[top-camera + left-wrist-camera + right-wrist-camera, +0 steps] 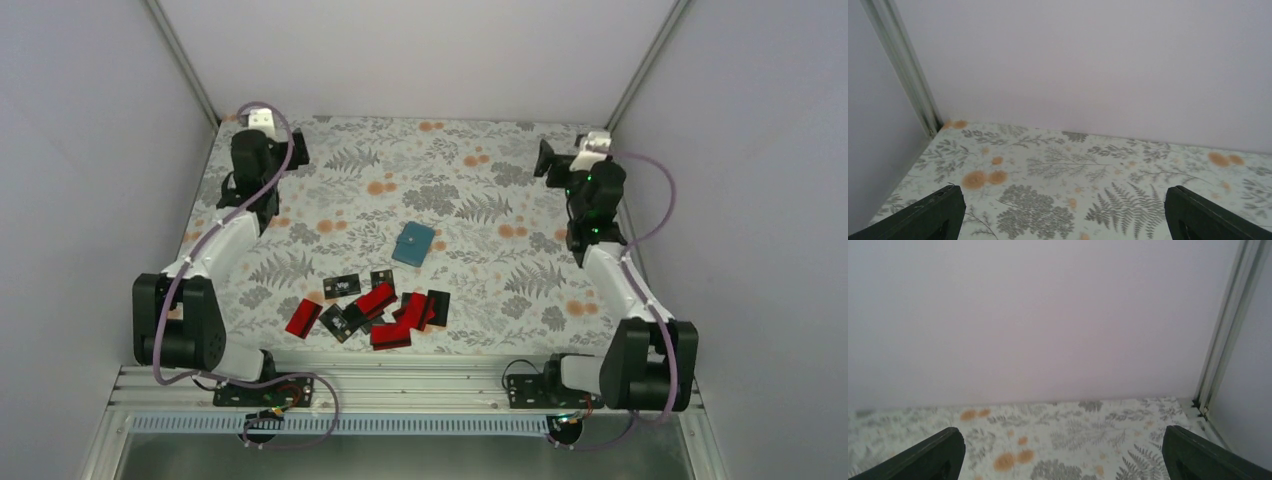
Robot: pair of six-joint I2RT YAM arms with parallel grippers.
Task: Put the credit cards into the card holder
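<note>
Left gripper [297, 150] and right gripper [545, 160] wide open, empty.
Only the top view shows the folded card holder [413, 243] between them, toward the bases, credit cards [370, 310] loose near it.

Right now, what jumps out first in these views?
A scatter of red and black credit cards lies by the table's near edge, the teal card holder just beyond, apart from them. The left gripper and right gripper hang open and empty over the far corners.
</note>
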